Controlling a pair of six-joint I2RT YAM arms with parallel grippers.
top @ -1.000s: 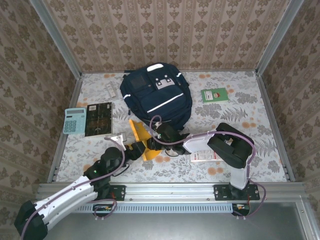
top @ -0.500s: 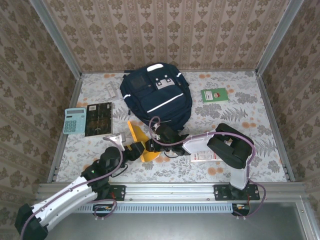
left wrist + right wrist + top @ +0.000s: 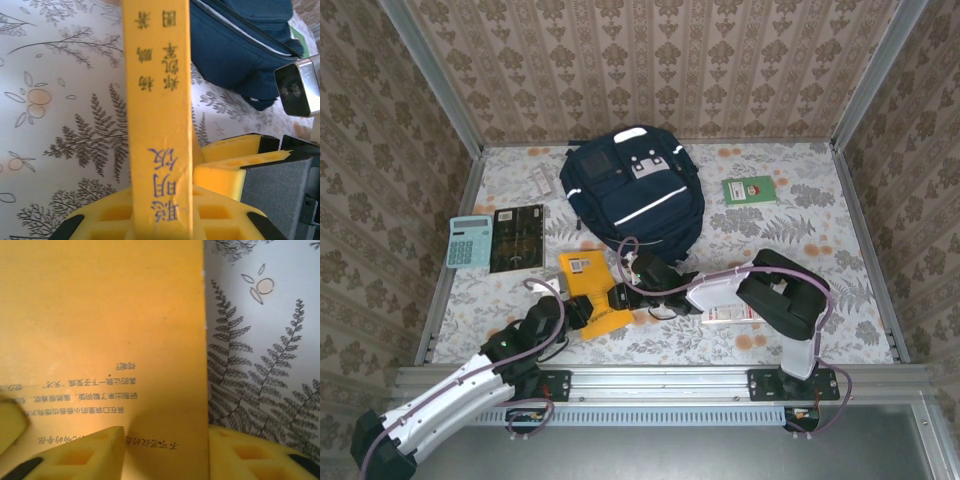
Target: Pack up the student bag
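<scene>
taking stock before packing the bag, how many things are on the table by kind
backpack: 1
calculator: 1
books and booklets: 4 (yellow book, black book, green booklet, white booklet)
small white item: 1
total: 7

Both arms are reaching inward, the left gripper [image 3: 601, 305] pinching a yellow book [image 3: 582, 275], the right gripper [image 3: 621, 290] holding its fingers apart.

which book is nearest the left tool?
The yellow book, its spine inside the left tool; the dark book and green booklet lie flat elsewhere.
</scene>
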